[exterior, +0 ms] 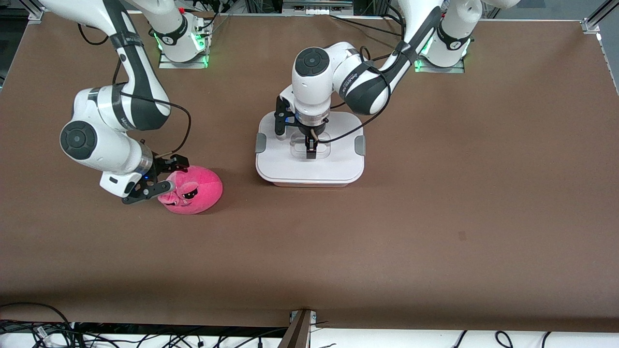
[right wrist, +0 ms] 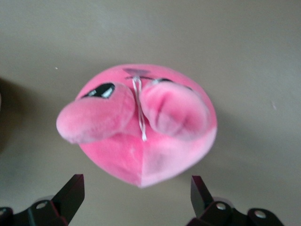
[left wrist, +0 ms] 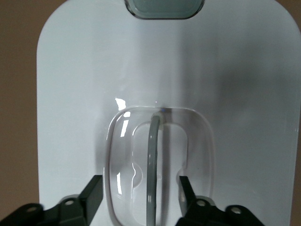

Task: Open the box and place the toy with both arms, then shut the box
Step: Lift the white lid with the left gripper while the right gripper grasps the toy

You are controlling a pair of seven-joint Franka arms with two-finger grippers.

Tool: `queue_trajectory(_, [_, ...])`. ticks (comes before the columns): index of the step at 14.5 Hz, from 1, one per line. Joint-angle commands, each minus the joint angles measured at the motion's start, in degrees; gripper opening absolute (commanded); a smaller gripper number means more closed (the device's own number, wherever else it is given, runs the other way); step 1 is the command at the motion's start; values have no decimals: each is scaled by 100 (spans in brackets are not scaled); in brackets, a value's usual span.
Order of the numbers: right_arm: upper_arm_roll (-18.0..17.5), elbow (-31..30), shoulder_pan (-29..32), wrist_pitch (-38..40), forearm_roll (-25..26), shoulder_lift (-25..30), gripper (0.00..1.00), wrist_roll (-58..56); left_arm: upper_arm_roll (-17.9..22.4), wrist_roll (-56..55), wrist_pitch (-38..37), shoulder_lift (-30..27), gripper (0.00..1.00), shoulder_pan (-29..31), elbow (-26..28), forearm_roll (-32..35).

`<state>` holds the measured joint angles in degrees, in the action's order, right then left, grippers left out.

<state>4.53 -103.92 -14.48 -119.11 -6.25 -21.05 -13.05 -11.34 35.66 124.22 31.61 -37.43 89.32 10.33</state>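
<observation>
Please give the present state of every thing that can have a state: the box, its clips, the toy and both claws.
box: closed, lid on.
grey side clips: both against the lid's edges.
toy: on the table, outside the box.
left claw: open, fingers either side of the lid's handle.
right claw: open, at the toy, not gripping.

Brown table — cables, metal frame

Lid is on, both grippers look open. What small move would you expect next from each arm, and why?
Probably closing. The left gripper hangs open over the box lid, fingers straddling the handle, so pinching it comes before any lift. The right gripper is open beside the toy on the table, not yet around it; it likely needs to ease forward first.
</observation>
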Motion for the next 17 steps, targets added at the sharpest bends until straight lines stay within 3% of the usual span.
queue_trajectory(1, [-13, -207, 24, -471, -183, -101, 100, -242, 62, 37, -108, 3, 0, -80, -55, 48])
queue_trajectory(5, [-13, -331, 24, -990, -192, -329, 100, -521, -34, 55, -276, -67, 0, -89, -64, 39])
queue_trajectory(6, [-13, -331, 24, -1113, -192, -390, 83, -671, -52, 64, -276, -67, 0, -89, -64, 48])
queue_trajectory(7, [-22, -331, 33, -1132, -192, -417, 43, -751, -61, 81, -276, -93, 0, -89, -81, 39])
queue_trajectory(8, [-22, -331, 24, -1132, -218, -417, 14, -743, -61, 81, -276, -146, 0, -89, -73, 39])
queue_trajectory(9, [-22, -322, 24, -1106, -279, -417, 4, -743, -61, 99, -284, -181, 0, -89, -73, 39])
queue_trajectory(10, [-22, -279, 24, -1088, -289, -400, 0, -769, -61, 108, -293, -259, 0, -89, -73, 39])
queue_trajectory(15, [-66, -164, 15, -1001, -271, -163, 0, -795, -70, 90, -1249, -856, 0, -36, -161, -119])
queue_trajectory(17, [-136, 37, 15, -537, -262, 30, 0, -813, -44, 81, -1767, -1208, 0, 51, -161, -259])
